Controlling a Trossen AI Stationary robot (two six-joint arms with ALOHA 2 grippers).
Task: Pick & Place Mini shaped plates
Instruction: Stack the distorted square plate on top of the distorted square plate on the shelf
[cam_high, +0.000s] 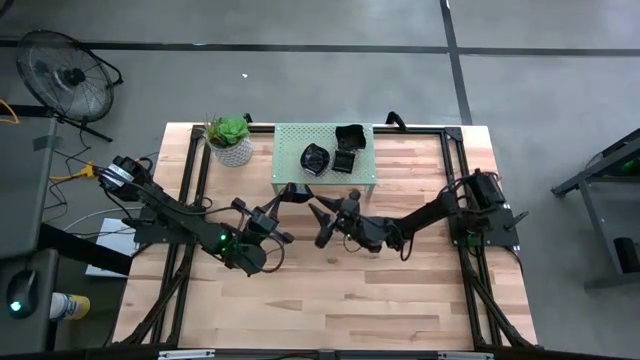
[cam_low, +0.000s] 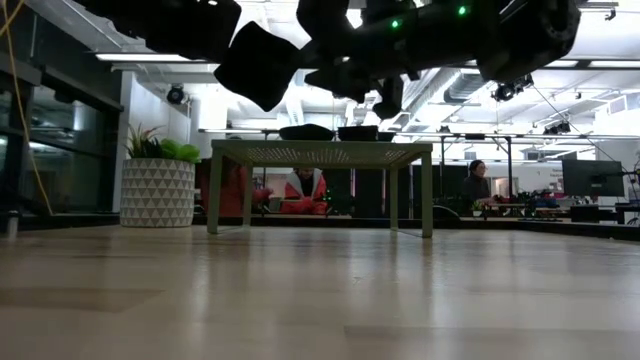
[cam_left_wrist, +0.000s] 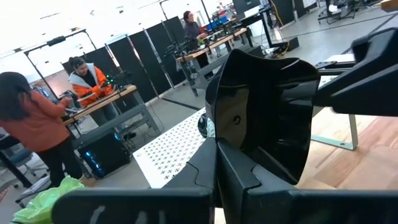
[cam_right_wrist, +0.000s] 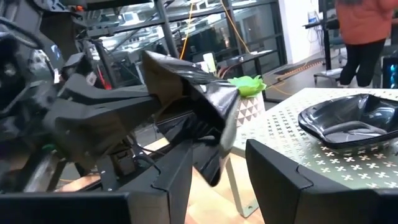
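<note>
My left gripper (cam_high: 284, 197) is shut on a glossy black mini shaped plate (cam_left_wrist: 264, 102), held high over the middle of the table, just in front of the green perforated stand (cam_high: 290, 140). My right gripper (cam_right_wrist: 217, 158) is open, level, and faces that plate (cam_right_wrist: 199, 118) from the table's right. Its fingers are close to the plate but apart from it. Three more black plates (cam_high: 315, 158) (cam_high: 349, 136) (cam_high: 343, 163) lie on the stand's top. My left gripper pinches the plate's rim (cam_left_wrist: 227, 143) between its two fingers, at the edge nearest the gripper. The fingers (cam_left_wrist: 249, 180) come level from the table's left. The plate stands on edge beyond the fingertips, its hollow side toward the wrist camera, lifted clear of table and stand.
A green plant in a white pot (cam_high: 231, 140) stands left of the stand at the table's far side. A floor fan (cam_high: 65, 75) is beyond the table's far left corner. Bare wood (cam_high: 330, 300) fills the near half. People work at benches in the room behind.
</note>
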